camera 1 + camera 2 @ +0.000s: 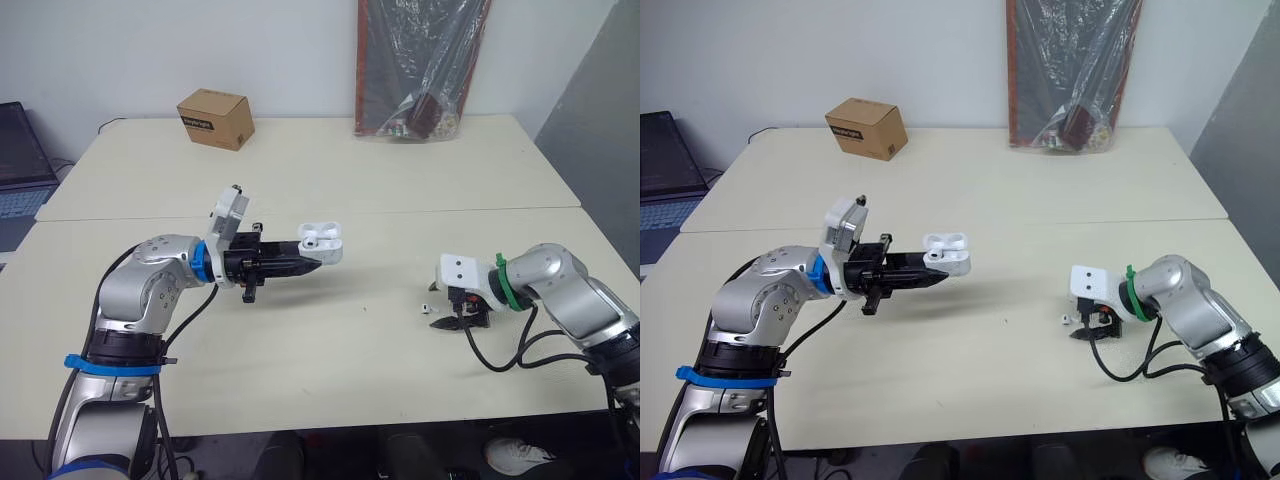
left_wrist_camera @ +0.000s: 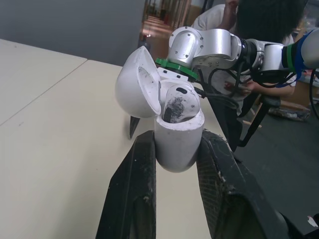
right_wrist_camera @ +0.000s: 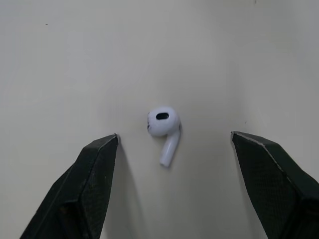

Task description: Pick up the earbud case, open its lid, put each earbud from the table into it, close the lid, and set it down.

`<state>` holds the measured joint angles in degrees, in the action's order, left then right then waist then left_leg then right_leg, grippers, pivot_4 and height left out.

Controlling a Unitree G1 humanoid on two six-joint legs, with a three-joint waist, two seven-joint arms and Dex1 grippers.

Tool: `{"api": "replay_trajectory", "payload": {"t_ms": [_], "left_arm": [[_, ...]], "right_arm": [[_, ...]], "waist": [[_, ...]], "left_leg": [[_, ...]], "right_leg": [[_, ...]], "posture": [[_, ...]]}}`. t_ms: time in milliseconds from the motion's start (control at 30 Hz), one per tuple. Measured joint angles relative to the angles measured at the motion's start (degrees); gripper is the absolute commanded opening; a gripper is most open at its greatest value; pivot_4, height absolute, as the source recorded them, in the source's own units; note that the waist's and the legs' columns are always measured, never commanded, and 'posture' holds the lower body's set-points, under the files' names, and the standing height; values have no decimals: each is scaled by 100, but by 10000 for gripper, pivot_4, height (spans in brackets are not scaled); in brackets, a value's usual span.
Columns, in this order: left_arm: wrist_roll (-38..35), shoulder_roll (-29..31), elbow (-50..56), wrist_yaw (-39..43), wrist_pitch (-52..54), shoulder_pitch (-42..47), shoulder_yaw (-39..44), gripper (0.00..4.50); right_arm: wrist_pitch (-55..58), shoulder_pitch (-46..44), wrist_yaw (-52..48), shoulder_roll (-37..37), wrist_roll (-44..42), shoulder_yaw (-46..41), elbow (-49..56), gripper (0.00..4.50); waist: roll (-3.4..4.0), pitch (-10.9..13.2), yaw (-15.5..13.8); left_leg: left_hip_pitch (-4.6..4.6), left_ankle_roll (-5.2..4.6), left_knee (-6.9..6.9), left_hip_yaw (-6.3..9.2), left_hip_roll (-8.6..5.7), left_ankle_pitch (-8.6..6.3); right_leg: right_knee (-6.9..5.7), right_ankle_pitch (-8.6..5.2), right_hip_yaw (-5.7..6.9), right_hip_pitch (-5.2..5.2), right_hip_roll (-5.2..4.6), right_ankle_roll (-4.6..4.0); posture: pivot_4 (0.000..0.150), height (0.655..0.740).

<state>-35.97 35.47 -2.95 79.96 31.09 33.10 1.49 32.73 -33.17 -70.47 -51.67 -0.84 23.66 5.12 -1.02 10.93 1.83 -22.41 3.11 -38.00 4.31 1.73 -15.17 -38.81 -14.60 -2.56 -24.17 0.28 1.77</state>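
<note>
1. Case (image 2: 177,144): pinched by its lower body between the two fingers of the left gripper (image 2: 177,137) and held in the air on the near side of the table seam (image 1: 420,209). Its long axis is roughly level and the mouth faces up.
2. Lid (image 2: 135,84): hinged open and standing tilted beside the mouth. One earbud sits inside the case (image 2: 177,102).
3. Loose earbud (image 3: 163,127): lies flat on the table, near side of the seam, well right of the case. The head is away from the right wrist. The stem runs back toward the wrist at a slight slant.
4. Right gripper (image 3: 174,134): fingers spread wide, one on each side of the loose earbud, neither touching it. Cannot tell whether the tips touch the table.
5. Room: open tabletop lies between the case and the loose earbud. The near table edge runs well behind the right gripper. A box (image 1: 215,118) and a plastic-wrapped bundle (image 1: 420,70) sit far beyond the seam, well apart from both grippers.
6. Left arm: elbow bent, forearm about level and pointing to the robot's right, wrist raised off the table.
7. Right arm: forearm comes in from the right, wrist bent so the fingers point down at the table.
8. A person shows behind the right arm in the left wrist view (image 2: 249,30).
</note>
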Motion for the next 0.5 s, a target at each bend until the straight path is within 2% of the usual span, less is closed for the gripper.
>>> {"api": "replay_trajectory", "payload": {"t_ms": [200, 500], "left_arm": [[65, -2, -106, 72, -165, 2, -9, 7913], [94, -141, -182, 67, -268, 59, -127, 7913]], "right_arm": [[1654, -83, 169, -14, 167, 193, 822, 35738], [3584, -1254, 415, 202, 307, 1336, 1120, 35738]], "waist": [[0, 0, 3], [0, 0, 10]], "left_leg": [[3, 0, -1, 0, 0, 0], [3, 0, 0, 1, 0, 0]], "right_leg": [[-5, -4, 0, 0, 0, 6], [-7, -3, 1, -3, 0, 3]], "posture": [[1500, 7400], [1500, 7400]]}}
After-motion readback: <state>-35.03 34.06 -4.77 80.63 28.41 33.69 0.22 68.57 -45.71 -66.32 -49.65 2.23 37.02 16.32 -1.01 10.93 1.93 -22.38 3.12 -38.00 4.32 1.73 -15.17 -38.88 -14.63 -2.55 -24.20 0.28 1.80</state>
